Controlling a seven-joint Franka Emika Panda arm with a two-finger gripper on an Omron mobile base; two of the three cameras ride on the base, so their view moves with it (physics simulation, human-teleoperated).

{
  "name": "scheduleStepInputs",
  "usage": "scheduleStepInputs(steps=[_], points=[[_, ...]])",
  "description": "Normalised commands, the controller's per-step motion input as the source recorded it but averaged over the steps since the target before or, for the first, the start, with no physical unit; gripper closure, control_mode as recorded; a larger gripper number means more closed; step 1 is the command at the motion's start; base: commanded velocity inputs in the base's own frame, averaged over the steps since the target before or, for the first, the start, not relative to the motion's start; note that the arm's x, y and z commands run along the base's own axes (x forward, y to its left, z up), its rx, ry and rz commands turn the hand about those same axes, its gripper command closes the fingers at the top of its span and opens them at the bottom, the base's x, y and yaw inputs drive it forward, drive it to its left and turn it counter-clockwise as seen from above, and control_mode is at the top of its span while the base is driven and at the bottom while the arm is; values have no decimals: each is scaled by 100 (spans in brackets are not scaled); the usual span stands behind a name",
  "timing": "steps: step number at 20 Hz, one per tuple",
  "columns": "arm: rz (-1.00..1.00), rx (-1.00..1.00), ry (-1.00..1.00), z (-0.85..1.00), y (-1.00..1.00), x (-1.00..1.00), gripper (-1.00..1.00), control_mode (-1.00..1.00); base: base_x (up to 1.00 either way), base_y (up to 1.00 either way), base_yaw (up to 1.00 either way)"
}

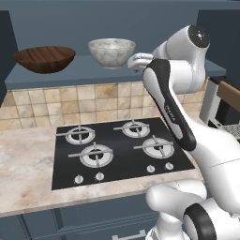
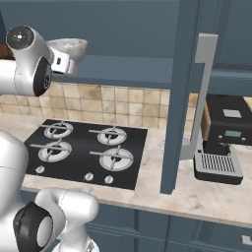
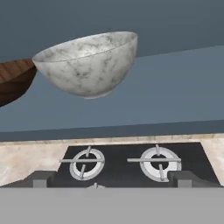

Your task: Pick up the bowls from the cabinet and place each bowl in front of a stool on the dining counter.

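The hand [image 3: 109,179], jaws wide, faced the deep grey-white marbled stone bowl [image 3: 87,63]; it should rise and straddle the rim squarely.

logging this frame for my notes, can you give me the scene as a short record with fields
marbled bowl: upright on the cabinet shelf, right of the wooden bowl
wooden bowl: upright on the same shelf, apart from the marbled one
tool: open, empty, just right of the marbled bowl in the left base view, not touching it
gas hob: four burners, set in the beige counter below the shelf
coffee machine: on the counter at far right
task progress: both bowls not yet picked up
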Motion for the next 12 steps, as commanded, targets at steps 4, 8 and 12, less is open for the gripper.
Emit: scheduleStepInputs(steps=[4,8,12], points=[[-7,1,-6,15,17,0,-100,-100,0,0,0],[-5,8,1,28,5,0,-100,-100,0,0,0],[-3,15,8,35,0,0,-100,-100,0,0,0]])
